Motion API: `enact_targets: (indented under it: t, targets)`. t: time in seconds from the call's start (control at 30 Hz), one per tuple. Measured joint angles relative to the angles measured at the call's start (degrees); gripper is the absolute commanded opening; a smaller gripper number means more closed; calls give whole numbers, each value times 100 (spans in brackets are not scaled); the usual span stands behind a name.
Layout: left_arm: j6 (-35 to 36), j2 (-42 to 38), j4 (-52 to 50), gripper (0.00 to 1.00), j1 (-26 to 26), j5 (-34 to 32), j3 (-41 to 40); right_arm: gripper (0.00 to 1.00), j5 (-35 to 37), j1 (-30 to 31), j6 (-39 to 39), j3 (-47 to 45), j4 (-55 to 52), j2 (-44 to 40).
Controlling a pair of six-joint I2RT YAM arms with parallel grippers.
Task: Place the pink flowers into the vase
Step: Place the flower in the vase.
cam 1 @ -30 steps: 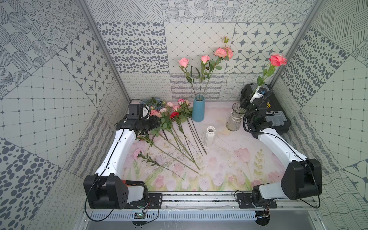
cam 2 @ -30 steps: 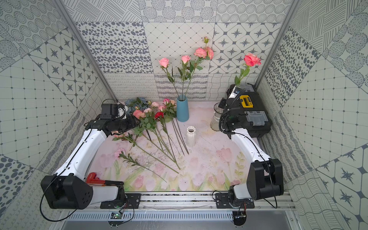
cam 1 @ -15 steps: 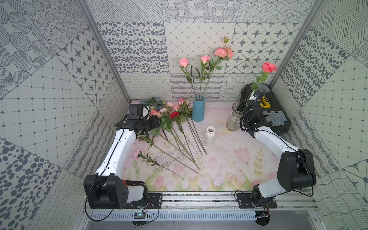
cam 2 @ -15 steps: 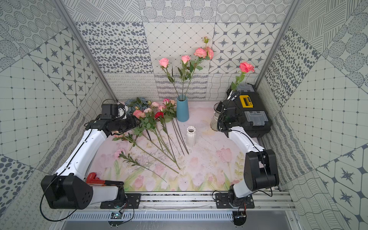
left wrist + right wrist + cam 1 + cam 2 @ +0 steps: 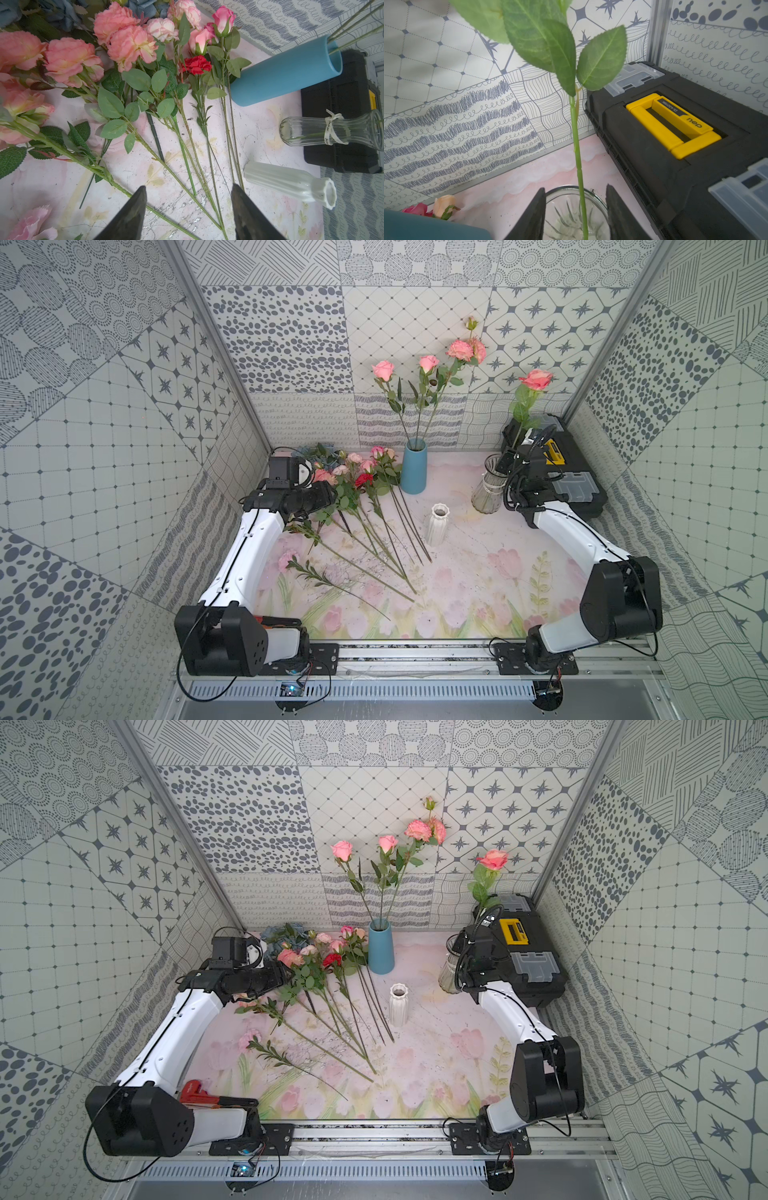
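Several pink flowers [image 5: 357, 472] lie in a fan on the mat, heads toward the back left [image 5: 124, 43]. Three more stand in the blue vase [image 5: 414, 468]. One pink rose [image 5: 537, 379] stands with its stem [image 5: 576, 135] in the clear glass vase [image 5: 490, 489]. My right gripper [image 5: 575, 190] is open above that vase's rim [image 5: 593, 194], a jaw on each side of the stem, neither touching it. My left gripper [image 5: 188, 190] is open above the lying stems, holding nothing.
A white ribbed vase [image 5: 437, 524] stands mid-mat. A black toolbox with a yellow handle [image 5: 569, 485] sits at the back right, next to the glass vase. A red carnation [image 5: 196, 64] and blue hydrangeas [image 5: 58, 12] lie among the pink heads. A red wrench [image 5: 195, 1090] lies by the left arm's base.
My right gripper carried the pink rose left and down over the glass vase, then opened its jaws off the stem. The left arm has stayed where it was.
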Motion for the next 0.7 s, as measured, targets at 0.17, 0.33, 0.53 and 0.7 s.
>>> enact_targets:
  t: [0.17,0.33,0.53,0.7]
  targets:
    - [-26,39,4,54,2,-50,0,51,219,354,42,50,-826,-566]
    - [-103,304,-2,47,2,-48,11,52,299,758,118,83,-1685,-1108]
    - [-282,564,-24,46,-42,-92,50,52,197,1113,264,166,-2686,-1449]
    - [-483,699,-72,47,-197,-310,140,52,7,1596,275,168,-3287,-1523]
